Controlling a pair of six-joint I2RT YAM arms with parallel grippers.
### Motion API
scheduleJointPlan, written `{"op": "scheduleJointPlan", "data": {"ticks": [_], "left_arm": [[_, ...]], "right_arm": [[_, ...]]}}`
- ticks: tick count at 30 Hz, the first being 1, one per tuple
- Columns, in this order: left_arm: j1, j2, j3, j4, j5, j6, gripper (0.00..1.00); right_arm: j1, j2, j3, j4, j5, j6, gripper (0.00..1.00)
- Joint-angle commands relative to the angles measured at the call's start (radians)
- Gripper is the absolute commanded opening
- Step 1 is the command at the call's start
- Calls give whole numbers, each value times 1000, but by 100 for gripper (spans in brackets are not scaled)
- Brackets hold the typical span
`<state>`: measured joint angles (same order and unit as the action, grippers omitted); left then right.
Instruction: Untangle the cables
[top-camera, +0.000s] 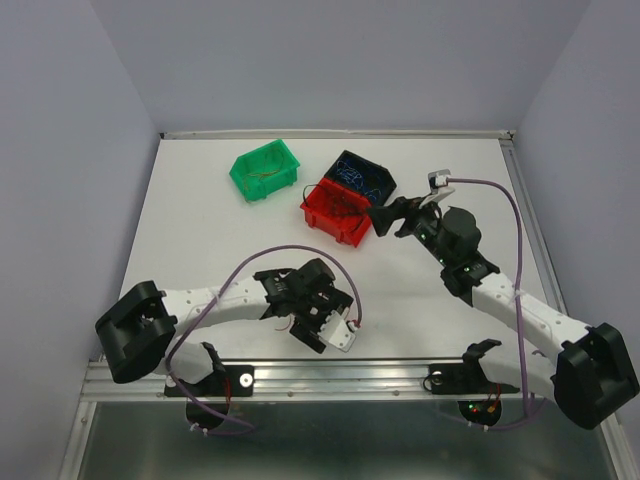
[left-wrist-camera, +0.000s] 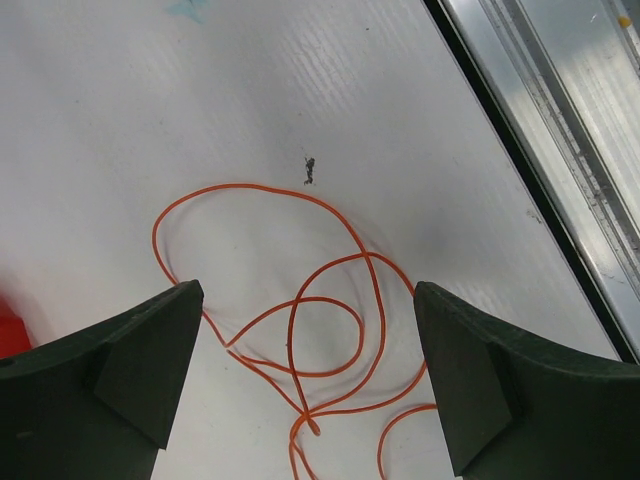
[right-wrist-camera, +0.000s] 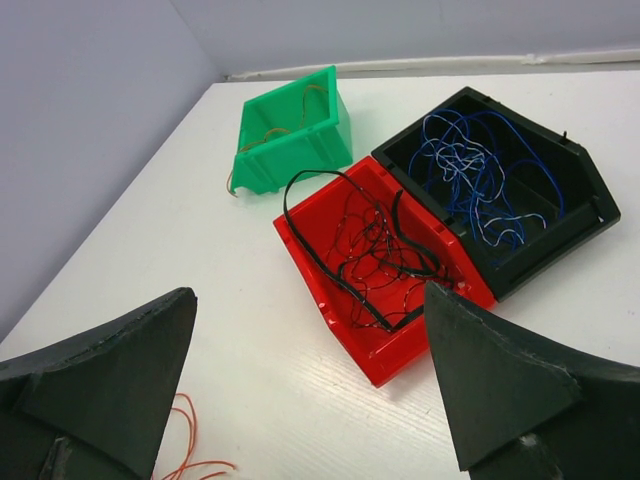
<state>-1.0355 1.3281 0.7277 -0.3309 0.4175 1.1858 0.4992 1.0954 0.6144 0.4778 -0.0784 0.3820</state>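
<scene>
Cables (left-wrist-camera: 303, 410) lay looped on white worktop (top-camera: 200, 230), pale walls (top-camera: 350, 60) around; left end effector (left-wrist-camera: 305, 290), right end effector (right-wrist-camera: 308, 292) gaped empty.

White table: three bins, one loose wire

Table (top-camera: 200, 230) carries green bin (top-camera: 265, 170) at back left. Red bin (top-camera: 336, 210) and black bin (top-camera: 362, 174) touch, side by side. Orange wire (left-wrist-camera: 300, 330) lies looped on bare surface, near front rail (left-wrist-camera: 560, 150).
</scene>
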Motion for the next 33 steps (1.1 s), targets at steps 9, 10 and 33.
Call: {"op": "scheduleJointPlan", "data": {"ticks": [9, 10, 33], "left_arm": [[-9, 103, -17, 49, -100, -21, 99], [-5, 103, -20, 58, -118, -28, 99], [212, 88, 114, -131, -32, -1, 0]], "right_arm": [[9, -9, -8, 19, -23, -3, 100], [10, -6, -10, 19, -24, -3, 100], [10, -16, -28, 67, -49, 9, 99]]}}
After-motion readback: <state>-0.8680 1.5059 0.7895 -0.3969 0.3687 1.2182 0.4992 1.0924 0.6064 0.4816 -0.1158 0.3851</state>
